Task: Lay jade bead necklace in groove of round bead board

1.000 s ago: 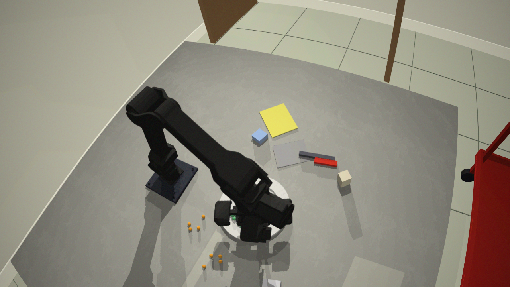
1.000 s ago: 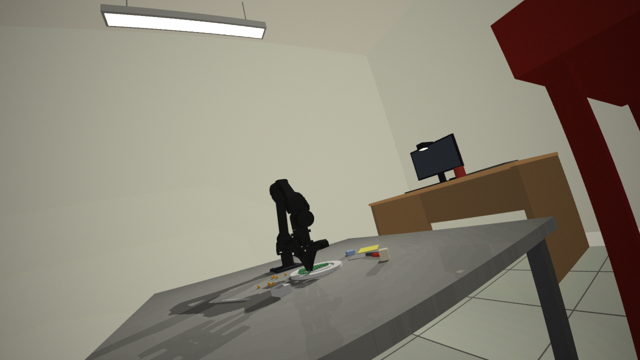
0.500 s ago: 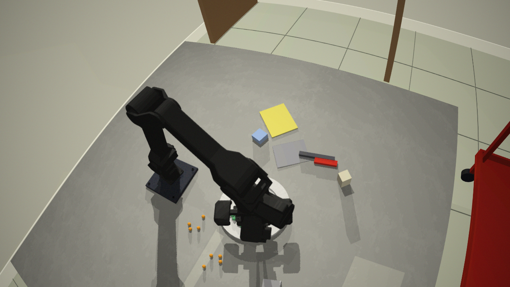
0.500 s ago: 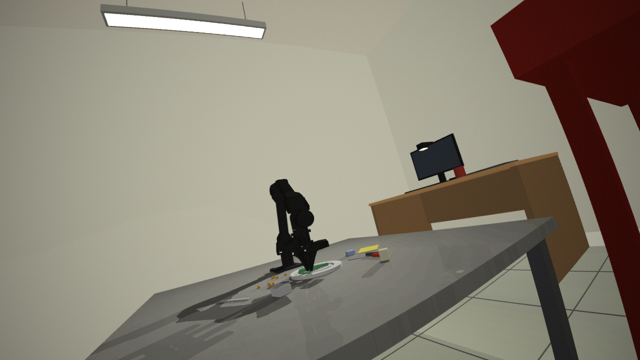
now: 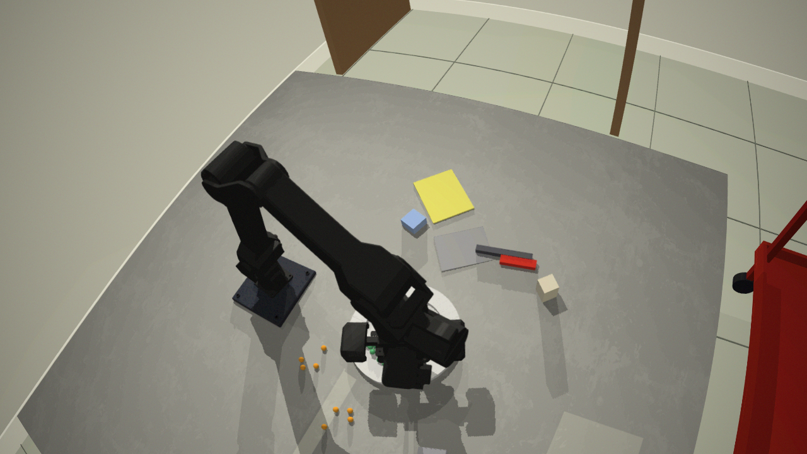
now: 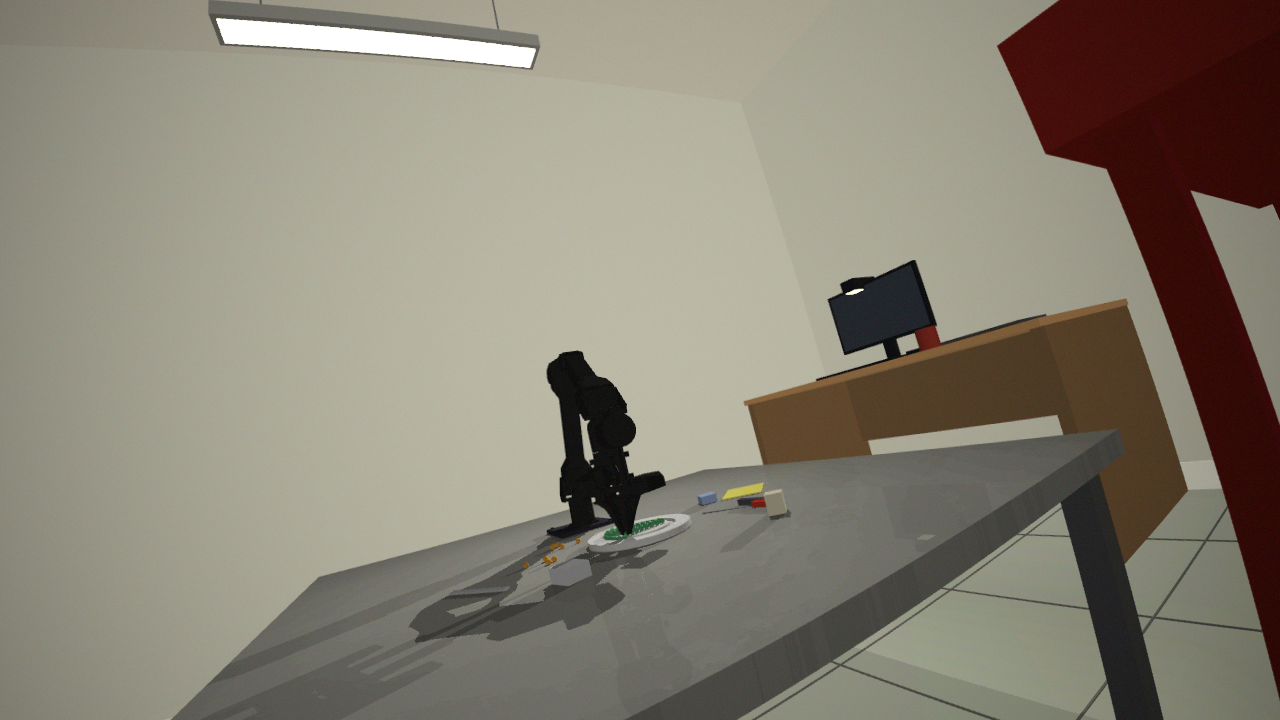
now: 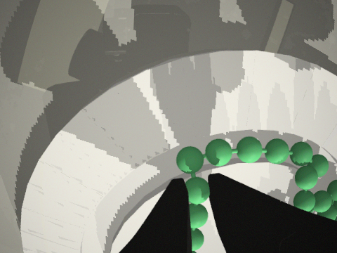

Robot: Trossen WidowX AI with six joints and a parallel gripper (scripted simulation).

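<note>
The round white bead board point(image 5: 446, 300) point(image 6: 682, 524) point(image 7: 53, 183) lies flat under the arm. The green jade necklace point(image 6: 651, 524) point(image 7: 249, 150) is on it. In the wrist view several beads run along the far stretch of the groove; at the right the strand turns inward and bunches up. Another stretch runs from the left corner bead toward the camera between my fingers. My gripper point(image 6: 628, 532) point(image 7: 196, 187) is low at the board, shut on that stretch just inside the groove. The arm hides much of the necklace in the top view, and the fingers hide part in the wrist view.
Several orange beads point(image 5: 335, 409) point(image 6: 549, 560) lie beside the board. Beyond it are a blue block point(image 5: 413, 220), yellow square point(image 5: 444, 195), grey square point(image 5: 458, 249), dark bar point(image 5: 504, 251), red bar point(image 5: 517, 262) and beige block point(image 5: 547, 286). A pale block point(image 6: 570, 572) sits nearby.
</note>
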